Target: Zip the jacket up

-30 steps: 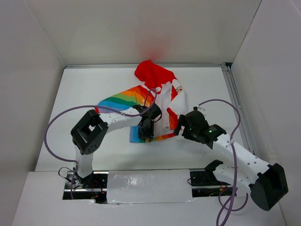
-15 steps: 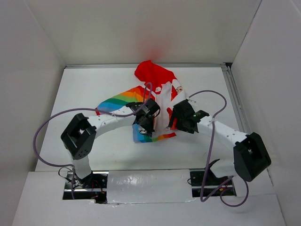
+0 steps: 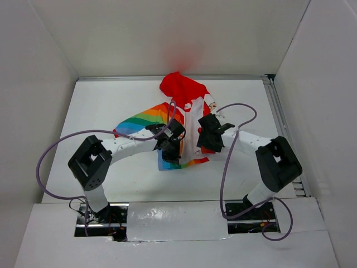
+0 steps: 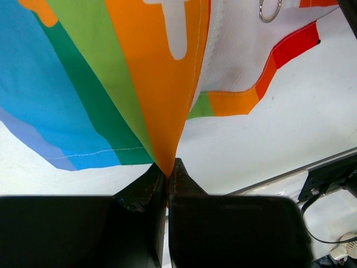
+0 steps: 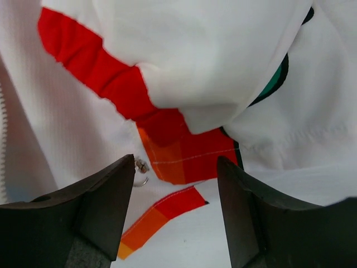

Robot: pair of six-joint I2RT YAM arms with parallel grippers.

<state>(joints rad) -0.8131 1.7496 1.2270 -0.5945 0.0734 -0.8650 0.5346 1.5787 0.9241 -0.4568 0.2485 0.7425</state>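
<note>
The small jacket (image 3: pixel 187 114) lies open mid-table, red hood at the back, rainbow half on the left, white half on the right. My left gripper (image 3: pixel 172 151) is shut on the bottom corner of the rainbow half (image 4: pixel 162 111), pinching orange fabric between its fingertips (image 4: pixel 177 173). My right gripper (image 3: pixel 207 137) is open, hovering over the white half's lower hem (image 5: pixel 184 151). A metal ring zipper pull (image 5: pixel 140 172) lies just beside its left finger (image 5: pixel 106 195); the ring also shows in the left wrist view (image 4: pixel 270 9).
White walls enclose the table on three sides. A metal rail (image 3: pixel 281 128) runs along the right edge. Purple cables (image 3: pixel 56 151) loop off both arms above the table.
My right arm has swung in leftward from the right front and its gripper now sits over the white half's hem. My left gripper has closed on the rainbow corner and lifted slightly.
</note>
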